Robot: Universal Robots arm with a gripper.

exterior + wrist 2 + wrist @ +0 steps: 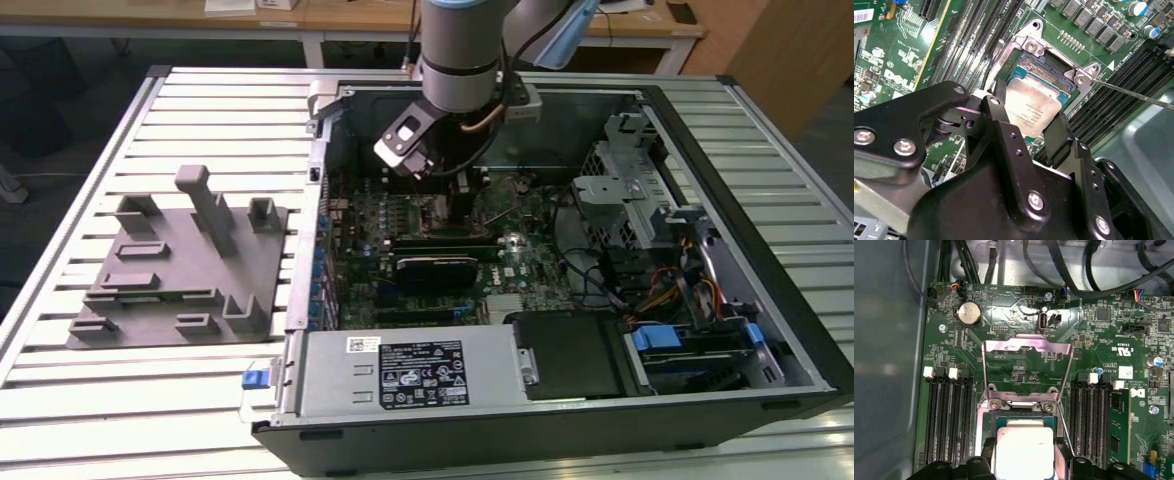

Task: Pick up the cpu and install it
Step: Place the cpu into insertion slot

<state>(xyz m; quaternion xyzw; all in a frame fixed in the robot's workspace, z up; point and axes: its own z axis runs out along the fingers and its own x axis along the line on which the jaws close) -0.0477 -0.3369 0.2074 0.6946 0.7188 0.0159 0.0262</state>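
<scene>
The gripper (1028,120) is positioned inside the open computer case (747,330), above the motherboard (1004,305). Its fingers (1055,137) are clamped on opposite edges of the cpu (1033,110), grasping it. The cpu is located directly over the socket (1046,67); contact with the socket cannot be determined. The metal retention plate (1026,346) stands hinged open beyond the socket. The case rests on the slatted counter (200,110), with a grey fixture (174,270) beside it on the exterior view's left.
</scene>
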